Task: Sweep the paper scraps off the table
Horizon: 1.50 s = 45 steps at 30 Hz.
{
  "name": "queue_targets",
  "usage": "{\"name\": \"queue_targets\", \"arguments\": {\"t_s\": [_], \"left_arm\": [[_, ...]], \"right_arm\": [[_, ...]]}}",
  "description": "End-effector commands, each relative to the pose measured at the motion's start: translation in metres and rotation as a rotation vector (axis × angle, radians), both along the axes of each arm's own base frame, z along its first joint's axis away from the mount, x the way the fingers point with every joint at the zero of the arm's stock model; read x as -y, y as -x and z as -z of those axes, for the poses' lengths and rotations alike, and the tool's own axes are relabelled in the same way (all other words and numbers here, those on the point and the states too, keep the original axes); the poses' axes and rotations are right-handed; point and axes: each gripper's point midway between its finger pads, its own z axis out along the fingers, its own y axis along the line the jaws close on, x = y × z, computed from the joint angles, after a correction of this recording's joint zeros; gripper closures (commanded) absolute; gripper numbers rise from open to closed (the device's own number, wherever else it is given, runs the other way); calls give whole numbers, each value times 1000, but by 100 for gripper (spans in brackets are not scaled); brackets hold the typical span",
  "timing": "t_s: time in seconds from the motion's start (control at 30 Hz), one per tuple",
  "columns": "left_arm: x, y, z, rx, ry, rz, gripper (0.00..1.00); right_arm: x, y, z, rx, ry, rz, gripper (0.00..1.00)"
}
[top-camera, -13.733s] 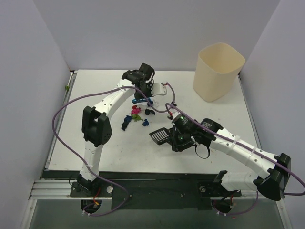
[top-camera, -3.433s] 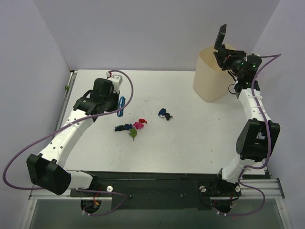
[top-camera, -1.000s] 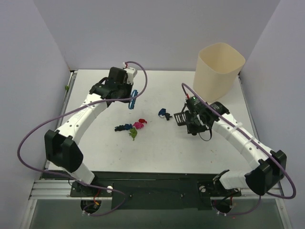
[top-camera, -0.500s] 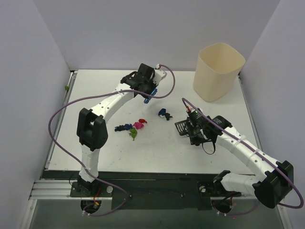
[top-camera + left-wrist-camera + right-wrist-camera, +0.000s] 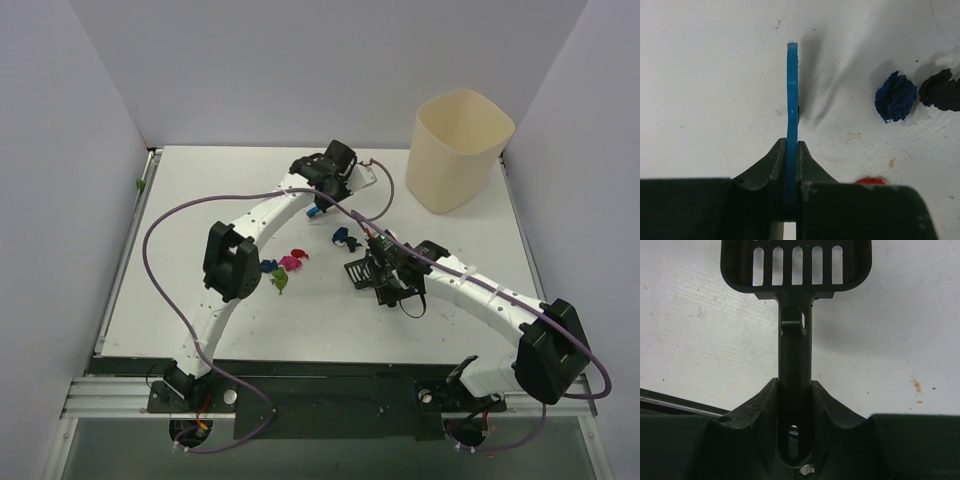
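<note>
White table (image 5: pixel 480 235): paper scraps (image 5: pixel 290 262) apparently strung left-to-right.

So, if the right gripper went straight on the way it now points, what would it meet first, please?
The right gripper holds the scoop ahead of it, pointing left over the table. First in line looks to be the pink scrap, though the scoop's height is unclear.

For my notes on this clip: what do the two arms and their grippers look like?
Both the left arm and right arm have white tubular links joined by bulky black joint housings. A purple cable loops loosely along each. The left gripper and right gripper are black, each with two curved, tapering fingers. No markings are legible.
</note>
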Motion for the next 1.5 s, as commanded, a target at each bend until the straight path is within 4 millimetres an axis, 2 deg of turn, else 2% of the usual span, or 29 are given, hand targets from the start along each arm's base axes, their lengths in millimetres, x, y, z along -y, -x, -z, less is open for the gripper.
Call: {"name": "queue_targets", "arguments": {"t_s": [0.0, 0.23, 0.57, 0.9, 1.27, 1.37, 1.47], "left_arm": [[21, 14, -5, -12, -52, 137, 100], [41, 59, 20, -148, -111, 340, 100], [65, 114, 3, -260, -29, 443, 100], [68, 133, -14, -274, -15, 456, 100], [72, 179, -18, -473, 85, 447, 100], [75, 182, -27, -486, 119, 415, 100], [78, 173, -35, -444, 144, 380, 100]], "right_arm": [[-7, -4, 5, -5, -7, -1, 100], [-13, -11, 6, -3, -4, -21, 100], [-20, -19, 3, -3, -5, -23, 100], [-21, -24, -11, -44, 27, 18, 100], [-18, -29, -13, -18, 48, 32, 100], [-18, -29, -11, -13, 44, 29, 100], [-18, -27, -11, -6, 46, 17, 100]]}}
